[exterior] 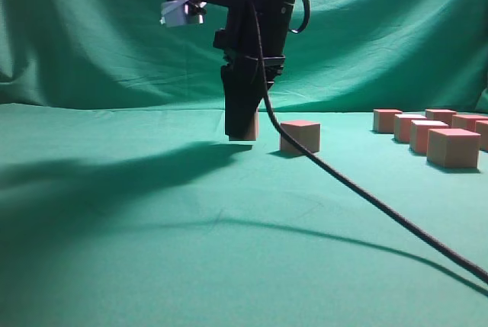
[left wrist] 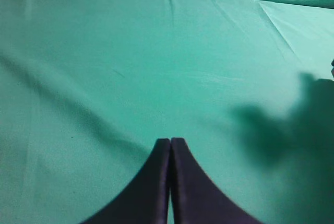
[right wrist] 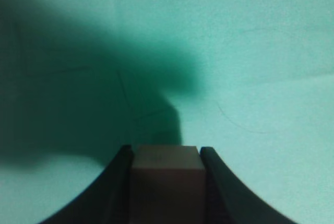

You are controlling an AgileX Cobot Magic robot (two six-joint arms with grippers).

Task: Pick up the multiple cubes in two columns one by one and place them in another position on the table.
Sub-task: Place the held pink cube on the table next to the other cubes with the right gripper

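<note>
One cube [right wrist: 167, 182] sits clamped between the two black fingers of the right gripper [right wrist: 167, 153], its tan faces pressed by a finger on each side, as the right wrist view shows. In the exterior view this gripper [exterior: 242, 135] points straight down with the held cube's lower edge right at the green table [exterior: 152, 266]; whether it touches the cloth or hangs just above it I cannot tell. Just beside it, to the right, a second cube [exterior: 300, 136] stands alone on the cloth, apart from the gripper. Well off to the right, the remaining cubes [exterior: 427, 133] stand in two rows running away from the camera, the nearest one [exterior: 453, 148] largest in view. A black cable [exterior: 381, 205] trails from the arm down across the table toward the lower right corner. The left gripper [left wrist: 170, 141] hovers over bare green cloth with its jaws pressed together and nothing between them.
</note>
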